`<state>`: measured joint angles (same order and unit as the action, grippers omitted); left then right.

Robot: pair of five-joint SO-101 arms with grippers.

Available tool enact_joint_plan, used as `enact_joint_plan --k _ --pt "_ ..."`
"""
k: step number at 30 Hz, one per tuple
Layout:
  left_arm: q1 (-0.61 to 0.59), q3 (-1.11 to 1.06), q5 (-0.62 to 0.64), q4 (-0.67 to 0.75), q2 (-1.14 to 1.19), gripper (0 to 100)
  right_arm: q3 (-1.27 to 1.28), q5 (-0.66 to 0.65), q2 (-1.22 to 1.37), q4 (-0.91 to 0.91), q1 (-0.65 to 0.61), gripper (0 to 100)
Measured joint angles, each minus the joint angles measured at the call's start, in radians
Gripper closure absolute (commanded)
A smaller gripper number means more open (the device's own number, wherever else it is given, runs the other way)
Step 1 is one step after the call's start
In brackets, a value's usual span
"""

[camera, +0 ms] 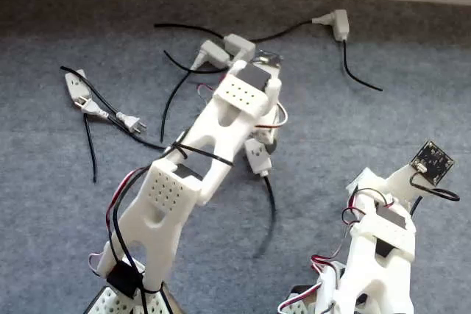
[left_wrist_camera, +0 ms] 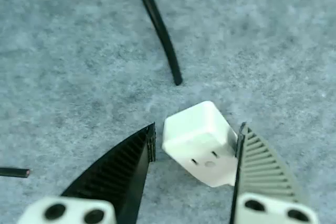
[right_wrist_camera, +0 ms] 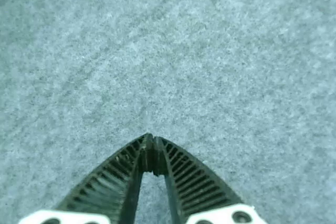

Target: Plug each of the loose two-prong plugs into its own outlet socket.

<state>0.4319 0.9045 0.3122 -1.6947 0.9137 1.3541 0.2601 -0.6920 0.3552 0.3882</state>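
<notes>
The left gripper (left_wrist_camera: 197, 130) is spread open around a white outlet socket (left_wrist_camera: 202, 148) on the grey carpet (left_wrist_camera: 79, 51). The socket sits nearer the pale finger (left_wrist_camera: 257, 166) than the black one, and a black cable (left_wrist_camera: 157, 24) ends just beyond it. Far left, a loose two-prong plug (camera: 131, 121) lies on the carpet. The right gripper (right_wrist_camera: 153, 156) is pressed closed above the carpet.

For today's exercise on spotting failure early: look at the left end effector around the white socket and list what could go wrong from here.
1. The left end effector is open around the tilted white socket; the light finger sits by its edge, the dark one apart, so closing may twist it away.
2. The socket's black cord trails loose behind it and could snag when lifted.
</notes>
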Motion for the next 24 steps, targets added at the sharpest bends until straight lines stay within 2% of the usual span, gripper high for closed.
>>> enact_joint_plan --k 6,13,24 --pt "-0.101 0.0 -0.098 0.0 0.0 76 0.0 0.0 0.0 0.0 0.0 99.2" --pt "-0.14 0.0 -0.115 -0.034 0.0 76 0.0 0.0 0.0 0.0 0.0 99.2" --pt "0.123 -0.035 -0.118 -0.048 0.0 76 0.0 0.0 0.0 0.0 0.0 99.2"
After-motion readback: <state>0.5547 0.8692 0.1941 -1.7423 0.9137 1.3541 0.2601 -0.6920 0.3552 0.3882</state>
